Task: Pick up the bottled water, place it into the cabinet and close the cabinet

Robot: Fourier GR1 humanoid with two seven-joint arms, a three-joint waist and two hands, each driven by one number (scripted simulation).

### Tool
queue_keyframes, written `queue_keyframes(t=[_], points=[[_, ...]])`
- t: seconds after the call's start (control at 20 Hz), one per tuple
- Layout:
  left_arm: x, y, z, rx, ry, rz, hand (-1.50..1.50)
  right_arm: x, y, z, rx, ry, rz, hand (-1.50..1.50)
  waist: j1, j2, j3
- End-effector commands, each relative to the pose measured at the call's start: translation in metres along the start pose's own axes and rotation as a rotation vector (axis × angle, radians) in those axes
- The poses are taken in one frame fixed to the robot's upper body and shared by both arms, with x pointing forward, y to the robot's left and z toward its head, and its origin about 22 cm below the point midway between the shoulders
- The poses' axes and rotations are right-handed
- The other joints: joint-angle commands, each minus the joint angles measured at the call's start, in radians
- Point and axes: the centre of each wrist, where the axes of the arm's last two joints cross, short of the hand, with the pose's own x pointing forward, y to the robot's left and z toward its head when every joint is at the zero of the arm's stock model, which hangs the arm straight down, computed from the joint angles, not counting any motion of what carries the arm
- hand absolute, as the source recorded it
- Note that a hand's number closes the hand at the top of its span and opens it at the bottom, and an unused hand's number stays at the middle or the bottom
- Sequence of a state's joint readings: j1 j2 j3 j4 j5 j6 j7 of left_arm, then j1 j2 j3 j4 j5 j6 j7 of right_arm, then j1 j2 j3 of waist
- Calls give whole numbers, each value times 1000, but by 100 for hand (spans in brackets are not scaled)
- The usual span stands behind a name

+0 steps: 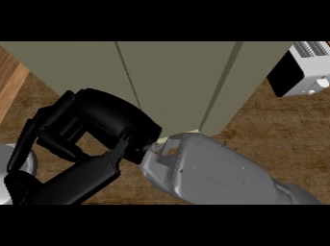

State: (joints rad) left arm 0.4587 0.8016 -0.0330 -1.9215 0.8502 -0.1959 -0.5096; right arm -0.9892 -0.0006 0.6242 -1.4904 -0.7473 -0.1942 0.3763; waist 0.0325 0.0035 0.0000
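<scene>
The right hand [89, 120], fingers curled on nothing visible, hovers before the cabinet [174, 81] (bottled water unseen), presumably to push it closed; left hand hidden.

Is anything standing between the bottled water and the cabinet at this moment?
Cannot tell: no bottle shows. The right hand and its grey forearm hide the counter before the cabinet, whose front is visible from above.
</scene>
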Motion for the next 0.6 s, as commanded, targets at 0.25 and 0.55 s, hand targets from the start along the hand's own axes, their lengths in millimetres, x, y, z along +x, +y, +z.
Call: queue_keyframes(t=[0.25, 0.55], points=[[3, -6, 4, 8, -6, -4, -150, -3, -71, 0, -112, -50, -2, 150, -16, -2, 0], [15, -1, 4, 5, 11, 12, -150, -12, -108, 4, -319, -87, 107, 150, -7, -1, 0]])
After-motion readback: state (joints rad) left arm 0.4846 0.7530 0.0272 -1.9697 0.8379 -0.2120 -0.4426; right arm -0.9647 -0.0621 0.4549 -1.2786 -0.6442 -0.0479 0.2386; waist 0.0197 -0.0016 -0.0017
